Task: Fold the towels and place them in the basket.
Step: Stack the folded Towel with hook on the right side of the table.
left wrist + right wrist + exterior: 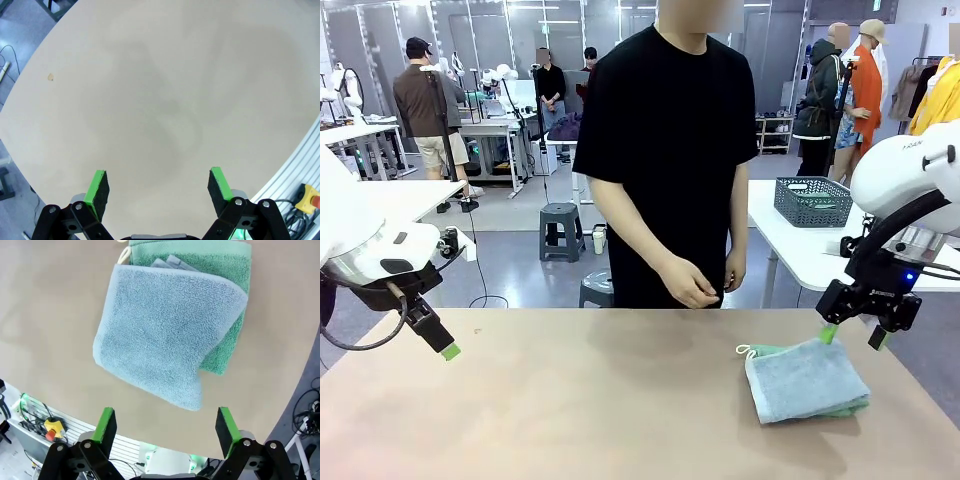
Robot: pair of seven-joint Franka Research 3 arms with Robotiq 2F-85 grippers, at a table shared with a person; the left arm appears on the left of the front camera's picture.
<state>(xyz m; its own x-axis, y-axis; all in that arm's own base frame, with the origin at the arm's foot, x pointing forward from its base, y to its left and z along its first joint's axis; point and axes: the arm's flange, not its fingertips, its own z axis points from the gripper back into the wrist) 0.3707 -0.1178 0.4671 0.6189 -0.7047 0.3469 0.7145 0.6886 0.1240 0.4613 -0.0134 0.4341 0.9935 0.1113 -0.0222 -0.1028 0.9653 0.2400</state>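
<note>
Looking across the table (570,400), you have the folded towels (805,380) stacked at its right, the basket (813,201) well apart on another table, and both right gripper (855,336) and left gripper (159,186) wide open, empty; next, judge a grasp.

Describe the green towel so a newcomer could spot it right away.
Look at the tan table, on the side near the robot's right gripper. Two folded terry towels are stacked there; the mint green towel lies underneath, showing at the edges beneath the pale blue-grey towel, with a white corner loop.
</note>
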